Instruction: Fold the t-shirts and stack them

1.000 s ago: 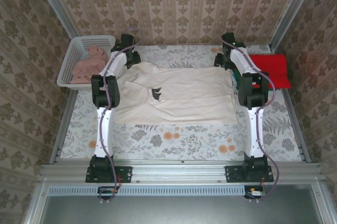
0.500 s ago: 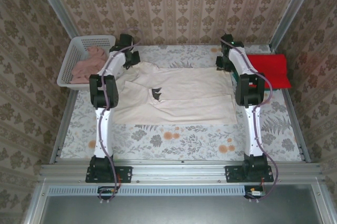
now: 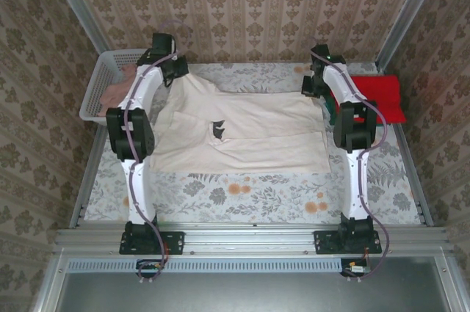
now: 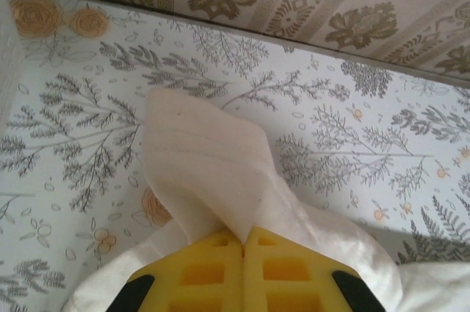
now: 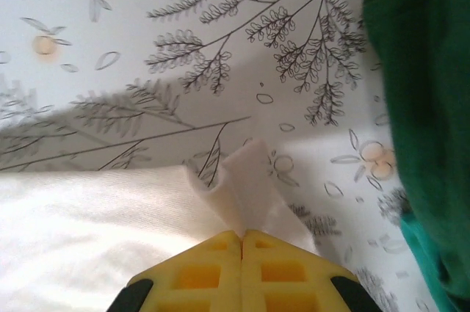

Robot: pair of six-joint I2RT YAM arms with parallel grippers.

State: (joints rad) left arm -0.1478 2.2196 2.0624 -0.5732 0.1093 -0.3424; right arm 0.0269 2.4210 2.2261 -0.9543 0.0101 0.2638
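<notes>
Clearly the job is partway through, with the big piece left to do. The cream-white t-shirt (image 3: 250,132) lies spread across the middle of the table (image 3: 242,194), its lower strip apparently turned over along its length, so at most one fold looks made. The left end effector (image 4: 242,235) is closed tight on a bunched corner of that shirt at its far left, the cloth rising in a peak from the pinch. The right end effector (image 5: 242,237) is likewise clamped on a small flap at the shirt's far right corner. Both far corners gripped suggests the next fold, toward the near edge, is about to start.

The red t-shirt (image 3: 378,95) sits as a neat rectangle at the far right and looks folded. The dark green t-shirt (image 5: 426,106) lies just beside the right end effector; whether it sits under the red one I cannot tell. Cream has yet to be folded small and stacked. Pinkish cloth (image 3: 121,84) rests in the white basket (image 3: 99,81) at far left
</notes>
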